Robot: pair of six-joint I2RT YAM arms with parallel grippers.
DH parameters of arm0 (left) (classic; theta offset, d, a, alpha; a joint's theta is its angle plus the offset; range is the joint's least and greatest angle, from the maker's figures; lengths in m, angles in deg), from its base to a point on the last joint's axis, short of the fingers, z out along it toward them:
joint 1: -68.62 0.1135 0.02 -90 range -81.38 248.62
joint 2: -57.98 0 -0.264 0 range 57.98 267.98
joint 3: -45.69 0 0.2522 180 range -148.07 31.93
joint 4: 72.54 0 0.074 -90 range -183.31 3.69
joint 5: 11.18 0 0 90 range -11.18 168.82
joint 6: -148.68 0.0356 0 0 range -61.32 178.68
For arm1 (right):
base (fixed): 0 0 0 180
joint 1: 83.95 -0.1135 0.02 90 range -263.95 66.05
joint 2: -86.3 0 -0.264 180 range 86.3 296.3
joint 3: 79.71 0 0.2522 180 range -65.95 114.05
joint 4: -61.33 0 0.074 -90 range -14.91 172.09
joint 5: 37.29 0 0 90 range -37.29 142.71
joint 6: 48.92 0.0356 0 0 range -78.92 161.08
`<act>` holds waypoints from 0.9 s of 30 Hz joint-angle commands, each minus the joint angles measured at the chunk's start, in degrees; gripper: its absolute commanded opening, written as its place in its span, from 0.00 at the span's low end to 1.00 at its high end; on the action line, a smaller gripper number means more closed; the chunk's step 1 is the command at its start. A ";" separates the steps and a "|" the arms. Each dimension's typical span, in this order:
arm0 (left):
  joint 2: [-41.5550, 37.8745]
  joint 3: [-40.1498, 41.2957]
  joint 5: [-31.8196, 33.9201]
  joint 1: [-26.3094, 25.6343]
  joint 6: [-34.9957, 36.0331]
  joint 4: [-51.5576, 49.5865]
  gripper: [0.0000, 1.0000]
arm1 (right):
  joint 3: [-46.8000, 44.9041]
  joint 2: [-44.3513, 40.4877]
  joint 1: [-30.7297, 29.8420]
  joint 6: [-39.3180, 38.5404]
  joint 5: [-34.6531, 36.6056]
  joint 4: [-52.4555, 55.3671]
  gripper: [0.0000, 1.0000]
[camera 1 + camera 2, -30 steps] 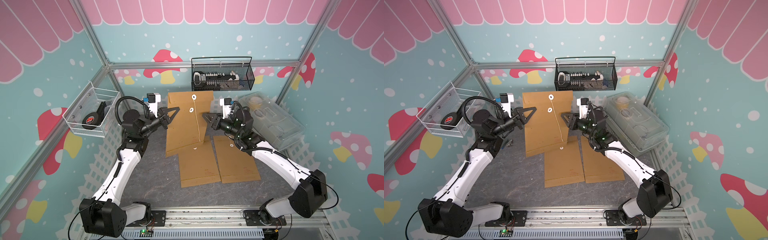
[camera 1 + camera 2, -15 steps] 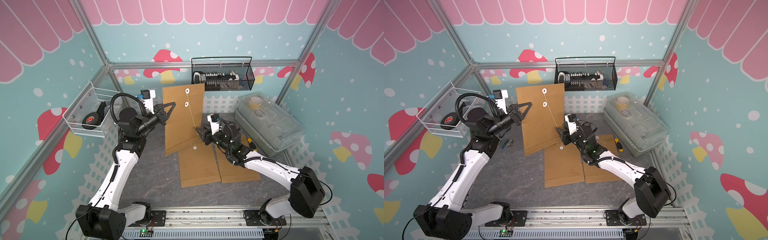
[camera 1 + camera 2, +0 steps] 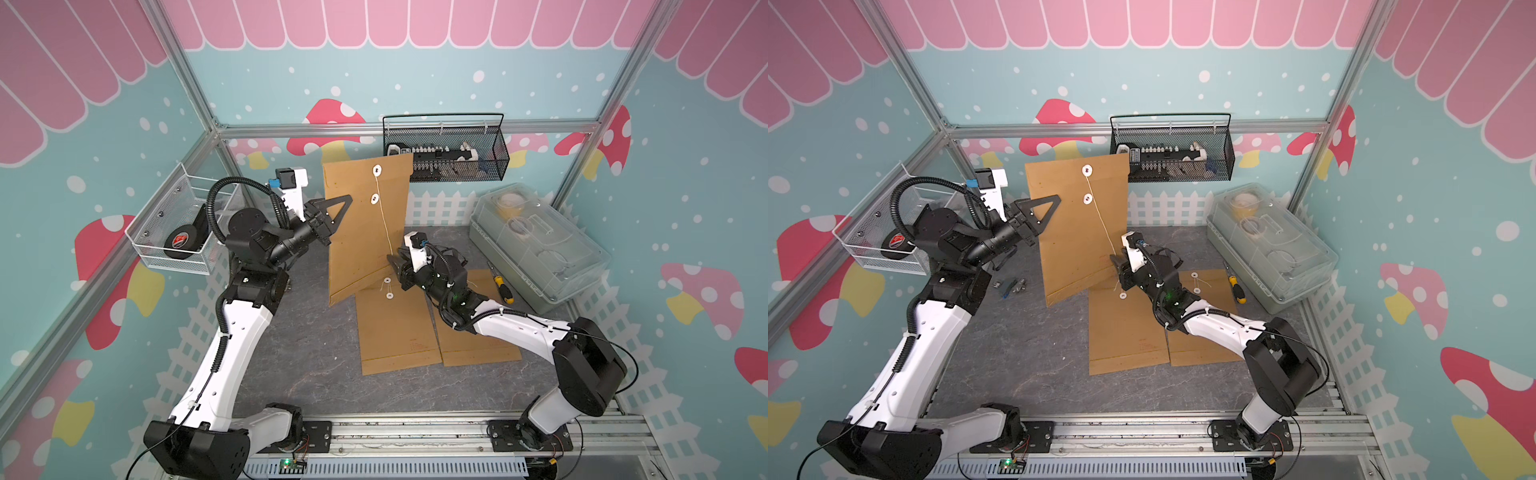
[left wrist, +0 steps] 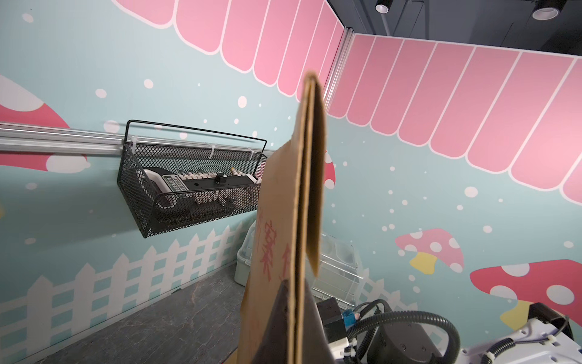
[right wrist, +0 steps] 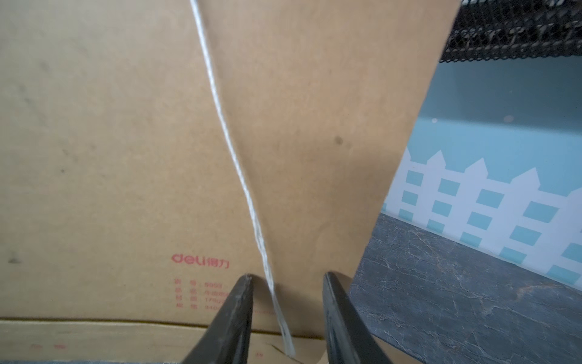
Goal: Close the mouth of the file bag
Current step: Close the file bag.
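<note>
The file bag is held up on end above the table, a brown paper envelope leaning a little, its mouth end uppermost and its lower edge well above the table top; seen from above, it overlaps the top of one of two other envelopes lying flat. The left pincer is clamped on the bag's left edge about a third of the way down. In the left wrist view a dark finger presses flat against the paper, and the bag shows edge-on, with the flap lying close against the body. Two white discs sit one above the other near the top of the bag. A pale string runs from the upper disc past the lower one and slants down the face of the bag towards the right pincer. That pincer is lower than the left one, just in front of the bag's lower right corner, with its jaws partly apart. In the right wrist view the string comes down between the two dark fingers, closer to one than the other, and neither is pinching it. Its frayed end hangs free just past the fingertips. Whether the fingertips touch the paper I cannot tell.
</note>
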 commanded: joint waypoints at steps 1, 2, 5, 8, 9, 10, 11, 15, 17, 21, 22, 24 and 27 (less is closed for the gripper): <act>-1.40 -2.28 -0.01 -0.63 0.92 -1.03 0.00 | 1.87 1.45 -0.67 -1.54 1.91 -4.42 0.36; -1.48 -2.45 -0.10 -0.79 1.09 -1.22 0.00 | 2.41 1.72 -0.80 -1.65 2.11 -4.41 0.35; -1.99 -2.88 0.03 -0.93 1.79 -2.27 0.00 | 4.04 2.45 -1.02 -1.94 2.14 -4.67 0.32; -2.33 -3.00 0.15 -1.00 2.44 -2.98 0.00 | 5.29 3.00 -1.30 -2.19 1.89 -4.68 0.32; -2.37 -3.01 0.07 -1.04 2.41 -3.08 0.00 | 5.57 3.06 -1.53 -2.18 1.70 -4.76 0.32; -2.50 -2.99 -0.05 -1.04 2.45 -3.09 0.00 | 5.94 3.26 -1.68 -2.16 1.76 -4.69 0.32; -2.52 -3.07 -0.05 -1.05 2.45 -3.24 0.00 | 6.20 3.33 -1.86 -2.16 1.76 -4.72 0.32; -2.55 -3.35 -0.06 -1.08 2.54 -3.30 0.00 | 7.32 4.30 -2.39 -1.92 1.99 -4.77 0.27; -2.55 -3.52 -0.06 -1.03 2.54 -3.49 0.00 | 7.63 4.55 -2.47 -1.71 2.03 -4.80 0.26; -2.72 -3.45 -0.05 -1.04 2.63 -3.77 0.00 | 8.51 4.91 -3.02 -1.66 2.29 -4.54 0.22; -2.72 -3.44 -0.06 -1.04 2.55 -3.73 0.00 | 8.73 5.00 -3.05 -1.71 2.46 -4.46 0.21; -2.80 -3.36 -0.12 -1.04 2.33 -3.51 0.00 | 9.26 5.33 -3.22 -1.77 2.37 -4.22 0.19; -2.89 -3.34 0.07 -1.02 2.75 -3.99 0.00 | 9.66 5.77 -3.40 -1.50 1.96 -4.18 0.16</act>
